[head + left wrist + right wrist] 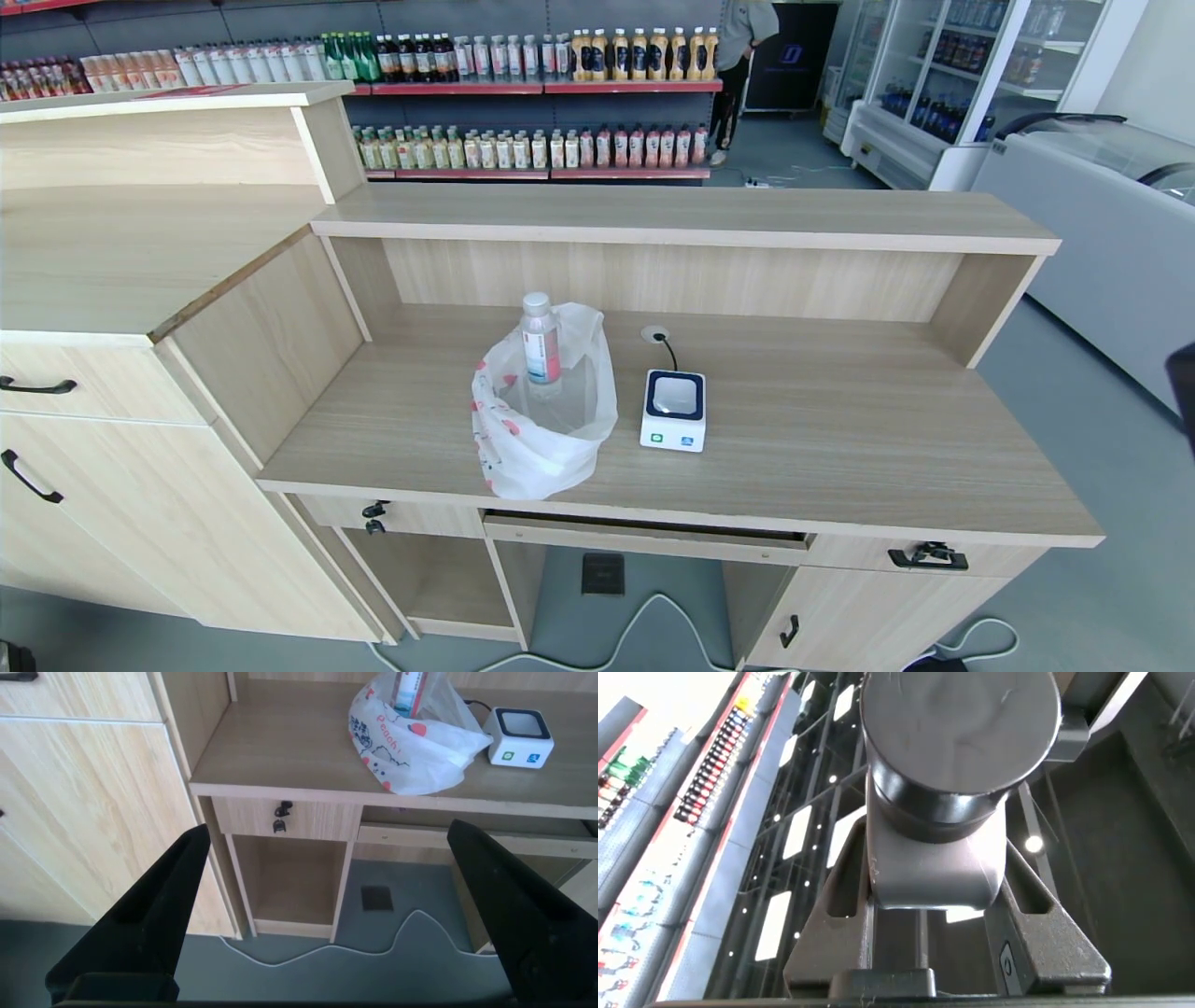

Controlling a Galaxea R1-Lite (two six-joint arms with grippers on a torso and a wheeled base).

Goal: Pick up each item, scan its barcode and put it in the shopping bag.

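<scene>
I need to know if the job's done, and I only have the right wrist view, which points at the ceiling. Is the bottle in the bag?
Observer: Yes. The bottle stands upright inside the bag on the counter.
Operator: Where's the left tool?
Observer: The left tool is open and empty. It is out in front of the counter, lower than its top.
</scene>
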